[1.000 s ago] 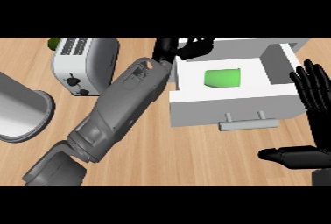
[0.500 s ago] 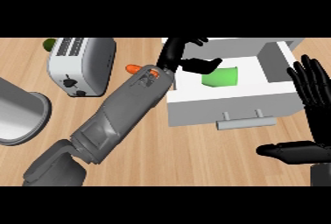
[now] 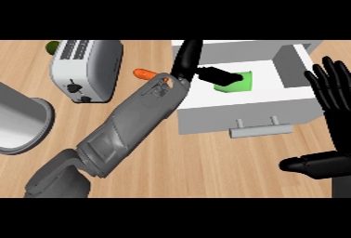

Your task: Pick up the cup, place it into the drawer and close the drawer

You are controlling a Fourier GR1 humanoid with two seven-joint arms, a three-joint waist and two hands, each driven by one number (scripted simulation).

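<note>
From my feed, the whole backdrop is a light wooden surface (image 3: 205,162) with fine grain lines running up and down the view, lit evenly with only soft shadows. No wall, floor or window shows from this steep downward angle. At the upper left stands a white and grey toaster (image 3: 87,69) with two slots on top and a dark knob on its near end. Just behind its far corner peeks something small and green (image 3: 53,46), too cut off for me to name. A small orange object (image 3: 145,73), possibly a carrot, lies just right of the toaster. A large pale cylinder on a wider round grey base sits at the left edge, partly out of view.
</note>
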